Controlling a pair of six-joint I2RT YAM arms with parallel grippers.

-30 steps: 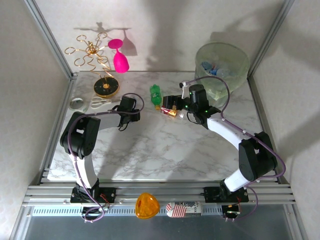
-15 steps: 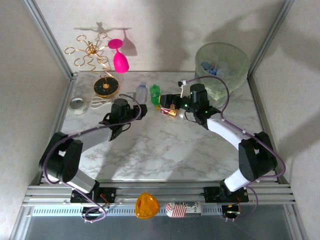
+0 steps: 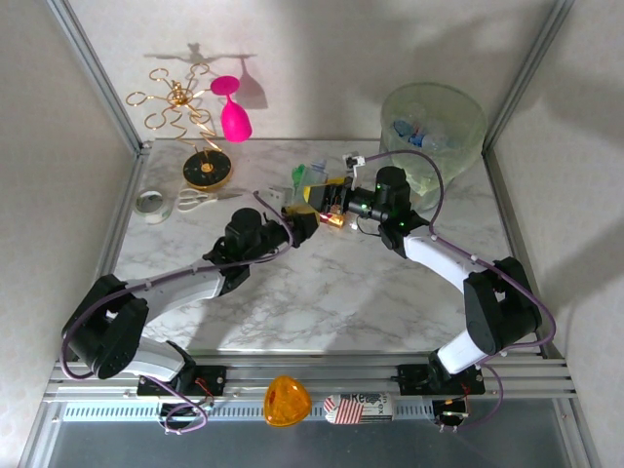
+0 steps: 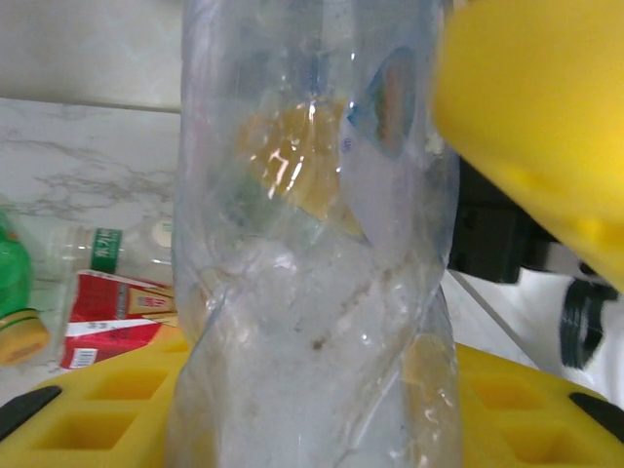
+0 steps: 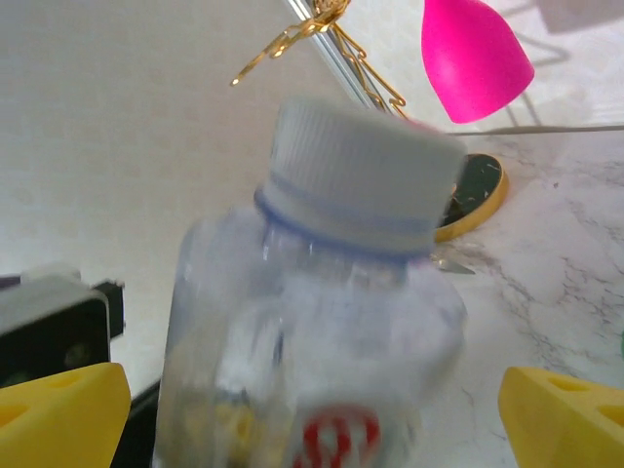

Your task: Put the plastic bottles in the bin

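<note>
From above, the bin (image 3: pixel 470 136) stood at the 1 o'clock corner of the table (image 3: pixel 322 292), with several blue-capped bottles (image 3: pixel 414 132) lying inside it. The left gripper (image 3: pixel 304 224) and right gripper (image 3: pixel 327 200) sat close together near mid-table. A green bottle (image 3: pixel 302 177) lay at 12 o'clock from the left one.

In the left wrist view, a clear bottle (image 4: pixel 312 292) with a blue label stood upright between the yellow fingers (image 4: pixel 546 127), which were clamped on it. At its 8 o'clock, the green bottle and a red package (image 4: pixel 107 312) lay on the marble.

In the right wrist view, a blurred white-capped bottle (image 5: pixel 322 322) with a red mark on its label stood between the fingertips (image 5: pixel 58 409). They sat at 8 and 4 o'clock, spread, with a gap on either side and gripping nothing. A pink wine glass (image 5: pixel 473 49) hung at 1 o'clock.
</note>
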